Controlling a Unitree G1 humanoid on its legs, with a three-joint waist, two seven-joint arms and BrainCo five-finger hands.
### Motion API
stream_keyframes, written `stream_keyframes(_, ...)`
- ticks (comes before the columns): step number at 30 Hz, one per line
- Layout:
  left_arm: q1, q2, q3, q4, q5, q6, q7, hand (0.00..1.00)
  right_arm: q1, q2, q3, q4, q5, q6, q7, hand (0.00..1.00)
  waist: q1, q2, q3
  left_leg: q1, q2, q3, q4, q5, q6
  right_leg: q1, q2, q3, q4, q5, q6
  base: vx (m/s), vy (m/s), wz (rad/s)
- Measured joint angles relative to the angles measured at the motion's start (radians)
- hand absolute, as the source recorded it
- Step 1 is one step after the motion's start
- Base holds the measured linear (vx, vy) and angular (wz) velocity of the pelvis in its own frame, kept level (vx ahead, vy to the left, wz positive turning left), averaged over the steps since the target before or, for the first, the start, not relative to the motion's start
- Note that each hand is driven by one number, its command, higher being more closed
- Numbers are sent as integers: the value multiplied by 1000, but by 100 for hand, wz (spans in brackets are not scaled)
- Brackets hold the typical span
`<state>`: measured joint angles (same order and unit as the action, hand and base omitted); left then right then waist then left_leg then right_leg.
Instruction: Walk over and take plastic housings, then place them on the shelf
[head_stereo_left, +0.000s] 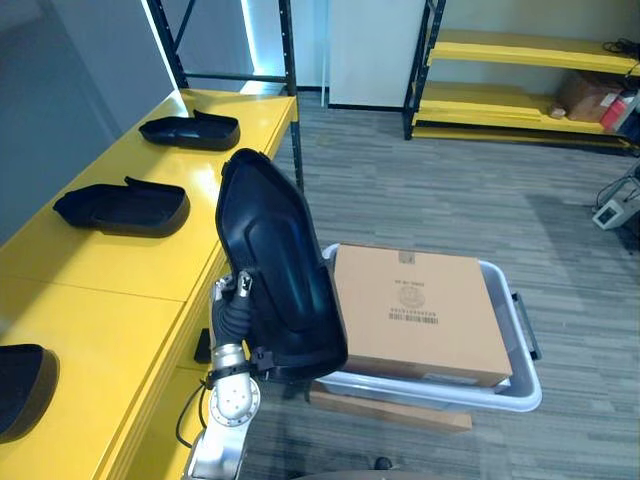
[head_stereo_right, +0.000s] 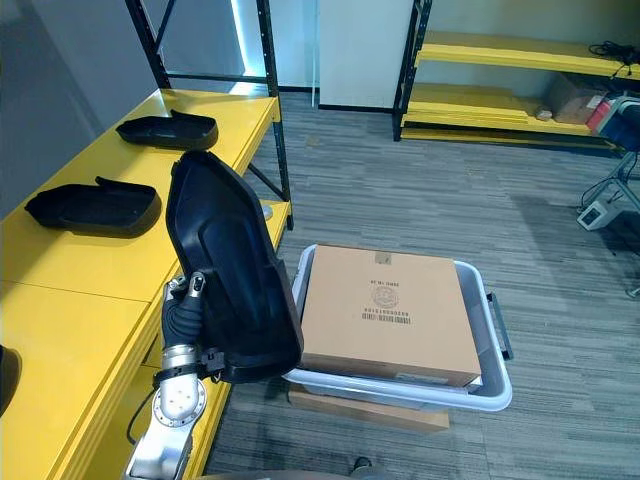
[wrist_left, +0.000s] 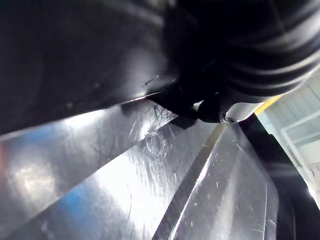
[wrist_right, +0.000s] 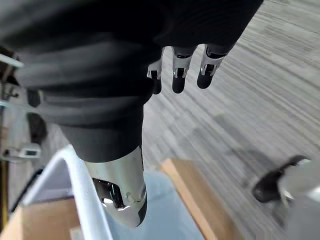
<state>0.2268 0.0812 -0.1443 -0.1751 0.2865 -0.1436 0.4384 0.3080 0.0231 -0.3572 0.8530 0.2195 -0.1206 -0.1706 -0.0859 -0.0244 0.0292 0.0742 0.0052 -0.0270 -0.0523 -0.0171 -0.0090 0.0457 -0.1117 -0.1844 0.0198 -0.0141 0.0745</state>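
- The black plastic housing (head_stereo_left: 275, 265) was in the air on the left robot hand (head_stereo_left: 232, 305). It stood almost upright with its hollow side toward the camera, beside the front edge of the yellow shelf (head_stereo_left: 110, 300) and not yet on it.
- Held upright like this, the long part probably stayed clear of the shelf edge and of the cardboard box (head_stereo_left: 420, 310) on its other side.
- The left robot hand was nearly closed, with its fingers at the edge of the housing. The left wrist view showed the glossy inner wall of the housing very near to the ribbed cover.
- The left arm came up from below with the wrist bent toward the shelf, and the lower end of the housing was at the wrist.
- Three other housings (head_stereo_left: 122, 208) lay flat on the shelf in a row, well apart. In my judgement they were laid flat so that they rest stable, and the bare yellow surface between them looked like the likely place for this one.
- The cardboard box sat in a pale bin (head_stereo_left: 515, 385) on the grey floor (head_stereo_left: 450, 190).
- The right robot hand (wrist_right: 177, 75) was moving over the floor near the bin, with its fingers loose and nothing in it.
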Motion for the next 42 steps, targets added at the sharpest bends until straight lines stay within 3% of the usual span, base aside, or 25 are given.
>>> stream_keyframes(6, -2, -8, -60, -8, -1, 0, -1, 100, -30, -9, 82, 71, -57, 11, -4, 0, 51, -37, 22, -95, -44, -196, 66, 26, -26, -1, -50, -212, 125, -102, 0, -1, -34, 125)
stream_keyframes(7, -4, -15, -60, -30, -3, 0, -1, 100, -46, -11, 102, 75, -74, 11, -5, 0, 51, -37, 32, -141, -45, -169, 68, 37, -34, 0, -69, -293, 137, -113, -3, -35, 8, 147)
stream_keyframes(8, -5, -21, -59, -45, -3, 0, -1, 100, -58, -14, 101, 74, -76, 10, -5, 0, 52, -35, 39, -158, -21, -97, 72, 4, 9, 1, -72, -327, 138, -113, -3, -72, 11, 174)
stream_keyframes(9, -9, -24, -62, -79, -7, 0, 1, 100, -84, -17, 109, 62, -77, 11, -7, 0, 60, -33, 56, -196, 44, 147, 125, -18, 29, 16, -84, -390, 139, -112, -3, -58, 16, 124)
stream_keyframes(10, -14, -26, -67, -85, -8, -1, 1, 100, -89, -23, 122, 61, -79, 11, -8, 0, 58, -29, 60, -209, 79, 245, 161, -25, 40, 27, -87, -419, 140, -112, -4, -22, 45, 147)
stream_keyframes(11, -24, -39, -86, -90, -8, -1, 1, 100, -94, -37, 140, 60, -93, 13, -9, 0, 58, -17, 62, -222, 151, 425, 240, -32, 65, 44, -95, -465, 161, -116, -1, 35, 68, 111)
stream_keyframes(12, -33, -43, -99, -90, -8, -1, 1, 100, -95, -42, 143, 55, -98, 15, -9, 0, 56, -4, 61, -217, 174, 486, 277, -33, 67, 55, -101, -484, 180, -124, 6, 57, 87, 115)
stream_keyframes(14, -65, -39, -150, -95, -8, -21, -2, 100, -96, -49, 119, 88, -108, 27, -44, 0, 42, 6, 56, -247, 131, 486, 289, -39, 71, 59, -125, -510, 220, -188, -4, -9, 153, 148)
stream_keyframes(15, -95, -33, -166, -86, -10, -40, -5, 100, -97, -44, 109, 123, -112, 19, -45, 0, -5, -40, 32, -228, 89, 548, 218, -57, 111, 79, -151, -553, 141, -165, 28, -8, 157, 163)
stream_keyframes(16, -115, -34, -177, -85, -12, -42, -4, 100, -106, -46, 106, 130, -114, 19, -43, 0, -11, -41, 39, -229, 108, 593, 282, -77, 137, 83, -159, -582, 135, -156, 40, 73, 71, 116)
stream_keyframes(17, -139, -39, -200, -82, -21, -41, -1, 100, -112, -58, 99, 133, -114, 19, -43, 0, -9, -17, 50, -204, 134, 606, 306, -83, 66, 97, -147, -593, 145, -148, 49, 109, 120, 72)
stream_keyframes(18, -179, -36, -228, -66, -30, -42, -8, 100, -123, -63, 100, 143, -115, 25, -41, 0, -20, -2, 52, -197, 98, 572, 260, -63, 48, 118, -153, -617, 134, -123, 59, 72, 132, 60)
stream_keyframes(22, -232, -40, -285, -60, -30, -43, -26, 100, -159, -59, 100, 153, -146, 34, -33, 0, -12, 12, 52, -168, 50, 544, 228, -65, 59, 138, -204, -644, 197, -99, 62, 41, 157, 43)
stream_keyframes(23, -232, -40, -291, -59, -29, -44, -33, 100, -170, -59, 102, 152, -165, 36, -27, 0, -12, 13, 51, -158, 44, 533, 219, -68, 64, 119, -235, -630, 279, -95, 54, 56, 145, 26)
stream_keyframes(26, -226, -38, -288, -43, -29, -44, -44, 100, -170, -73, 102, 142, -193, 39, -21, 0, -13, 30, 54, -109, 33, 473, 163, -69, 67, 13, -275, -443, 528, -72, -98, 101, 141, 44)
stream_keyframes(27, -227, -32, -285, -19, -29, -54, -43, 100, -153, -69, 102, 142, -195, 40, -21, 0, -32, 33, 58, -99, 30, 410, 148, -74, 74, -49, -198, -261, 571, -186, -81, 96, 28, 92)
stream_keyframes(29, -227, -32, -276, 20, -27, -56, -36, 100, -135, -65, 110, 142, -195, 45, -20, 0, -42, 28, 63, -75, 16, 343, 130, -77, 72, -110, -94, -90, 562, -264, -80, 114, 20, 111)
stream_keyframes(31, -224, -29, -275, 55, -16, -56, -27, 100, -104, -71, 130, 143, -195, 52, -21, 0, -48, 25, 65, -65, -10, 283, 124, -68, 61, -168, -15, 52, 503, -280, -62, 125, 4, 119)
stream_keyframes(32, -221, -28, -274, 58, -16, -56, -22, 100, -98, -70, 132, 142, -195, 53, -22, 0, -50, 21, 65, -64, -23, 263, 127, -68, 61, -182, -7, 80, 473, -275, -54, 152, -39, 137)
stream_keyframes(33, -210, -28, -272, 58, -8, -58, -20, 100, -77, -64, 152, 142, -194, 55, -22, 0, -42, -16, 59, -52, -67, 228, 128, -68, 58, -194, -27, 101, 384, -189, -57, 129, -58, 99)
stream_keyframes(34, -201, -37, -268, 64, -3, -58, -21, 100, -77, -61, 154, 142, -191, 55, -22, 0, -41, -11, 66, -43, -73, 216, 128, -72, 54, -183, -36, 95, 390, -192, -32, 193, -85, 88)
stream_keyframes(37, -123, -49, -248, 56, 6, -56, -28, 100, -73, -90, 170, 97, -193, 55, -22, 0, -10, 32, 50, -41, -33, 219, 118, -83, 31, -133, -7, 45, 300, -179, -41, 167, -75, 25)
stream_keyframes(42, -71, -51, -223, 43, 3, -57, -46, 100, -75, -68, 182, 53, -196, 52, -23, 0, 4, 9, 33, 5, 10, 282, 99, -73, 1, -62, 25, 13, 227, -159, -54, 167, -89, 13)
